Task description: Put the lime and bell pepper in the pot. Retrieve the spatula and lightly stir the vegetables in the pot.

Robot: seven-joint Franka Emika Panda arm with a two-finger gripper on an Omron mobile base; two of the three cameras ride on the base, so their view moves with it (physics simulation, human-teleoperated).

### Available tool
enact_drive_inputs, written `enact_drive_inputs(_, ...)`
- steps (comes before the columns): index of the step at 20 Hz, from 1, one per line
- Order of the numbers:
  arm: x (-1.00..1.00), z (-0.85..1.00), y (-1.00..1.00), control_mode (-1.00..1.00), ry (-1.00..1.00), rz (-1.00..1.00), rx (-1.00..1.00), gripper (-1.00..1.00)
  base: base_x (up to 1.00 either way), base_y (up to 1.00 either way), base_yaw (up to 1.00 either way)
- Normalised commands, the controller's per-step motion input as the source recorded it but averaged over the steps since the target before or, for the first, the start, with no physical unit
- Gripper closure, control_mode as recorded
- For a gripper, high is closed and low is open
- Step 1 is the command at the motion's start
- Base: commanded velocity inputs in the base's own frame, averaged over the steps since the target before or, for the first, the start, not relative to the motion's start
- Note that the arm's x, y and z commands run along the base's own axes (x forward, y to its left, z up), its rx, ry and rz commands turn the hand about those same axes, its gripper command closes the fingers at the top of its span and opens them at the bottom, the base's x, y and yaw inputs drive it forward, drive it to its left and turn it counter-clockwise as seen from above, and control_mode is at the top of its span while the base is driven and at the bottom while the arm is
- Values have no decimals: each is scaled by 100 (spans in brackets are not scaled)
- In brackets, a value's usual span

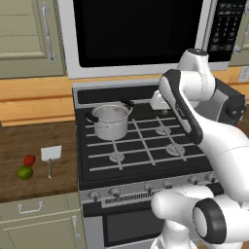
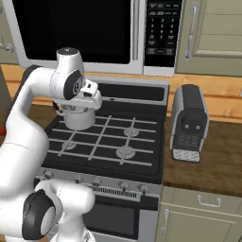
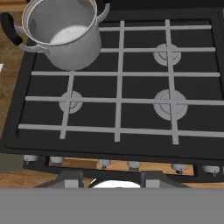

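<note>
On the wooden counter (image 1: 44, 141) left of the stove (image 1: 141, 141), seen from the left base view, the lime (image 1: 25, 172) and the bell pepper (image 1: 29, 160) lie touching or nearly so, with the spatula (image 1: 50, 156) just beside them, blade away from the robot. The pot (image 1: 111, 120) stands on the rear left burner, apparently empty. The arm is raised above the cooktop, well apart from the vegetables.

Right base view: the wrist hangs over the left half of the stove, hiding most of the pot; a coffee machine (image 2: 189, 122) stands on the counter to the right.

Hand view: the camera looks down on the grates, the pot at upper left with a bare bottom. The gripper (image 3: 113, 177) shows two fingertips standing apart with nothing between them; how wide they stand cannot be judged.

Judgement: the first step, fetching a vegetable, is not yet begun. The next move calls for swinging left and down over the counter, then closing on the lime or the pepper without nudging its neighbour.
</note>
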Motion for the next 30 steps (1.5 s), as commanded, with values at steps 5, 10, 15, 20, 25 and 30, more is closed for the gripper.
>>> enact_drive_inputs(5,-18,-2,18,-100,3,0,1,-100,0,0,0)
enact_drive_inputs(10,-48,-10,94,-100,3,-5,-6,-100,0,0,0)
enact_drive_inputs(15,-62,-44,100,-100,0,-6,1,-100,0,0,0)
enact_drive_inputs(20,-35,-28,100,-100,-2,0,9,-100,0,0,0)
enact_drive_inputs(25,10,-34,100,-100,1,33,8,-100,0,0,0)
enact_drive_inputs(30,26,-43,100,-100,-1,46,1,-100,0,0,0)
